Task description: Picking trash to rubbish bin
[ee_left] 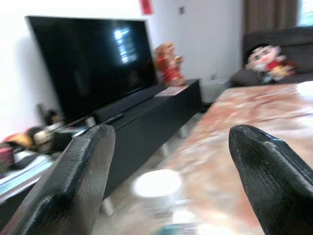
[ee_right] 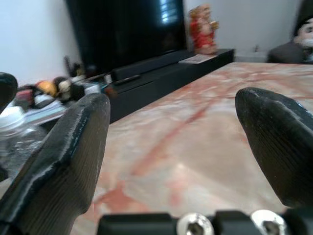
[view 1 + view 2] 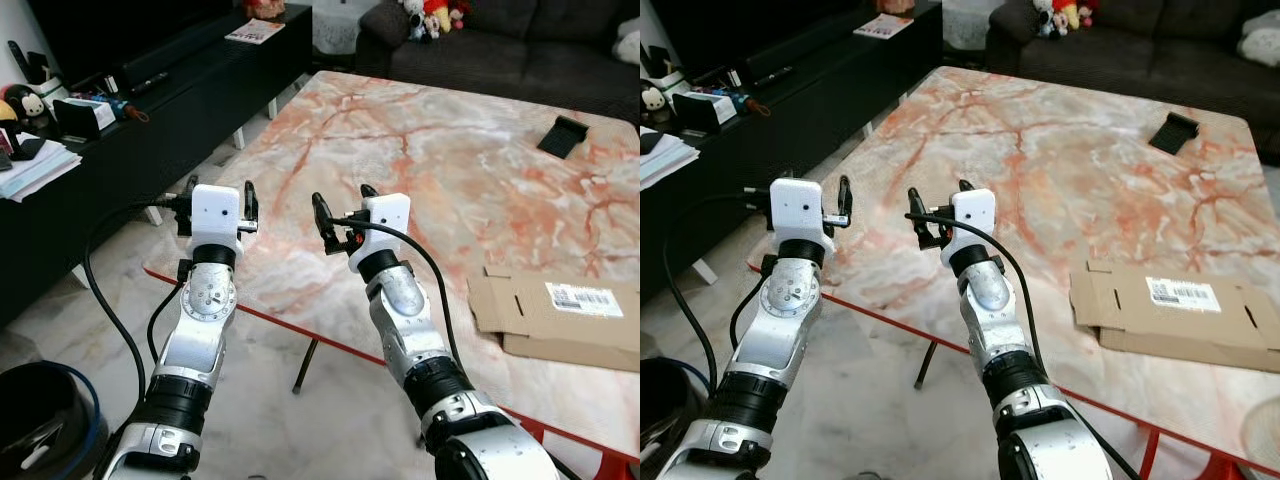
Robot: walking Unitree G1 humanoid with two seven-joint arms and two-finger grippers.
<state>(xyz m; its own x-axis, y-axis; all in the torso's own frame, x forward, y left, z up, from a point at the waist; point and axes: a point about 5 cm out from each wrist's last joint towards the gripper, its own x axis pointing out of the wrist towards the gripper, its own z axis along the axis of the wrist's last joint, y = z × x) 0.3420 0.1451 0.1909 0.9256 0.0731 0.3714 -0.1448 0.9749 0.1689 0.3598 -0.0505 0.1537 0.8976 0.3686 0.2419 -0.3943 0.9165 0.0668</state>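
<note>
A flattened brown cardboard box (image 3: 560, 315) with a white label lies on the marble table (image 3: 440, 150), near its front right edge. On the floor at the lower left stands a dark rubbish bin (image 3: 40, 420) with a blue rim. Both arms are raised in front of me. My left gripper (image 3: 220, 187) hovers at the table's near left corner, open and empty. My right gripper (image 3: 343, 200) is over the table's front part, left of the cardboard, also open and empty. The wrist views show each pair of black fingers (image 1: 73, 176) (image 2: 68, 156) spread wide with a clear, white-capped bottle showing between the left pair, not held, and nothing between the right.
A small black object (image 3: 562, 135) lies on the table's far right. A long black TV console (image 3: 150, 110) with clutter runs along the left, with a strip of floor between it and the table. A dark sofa (image 3: 500, 50) with plush toys stands behind the table.
</note>
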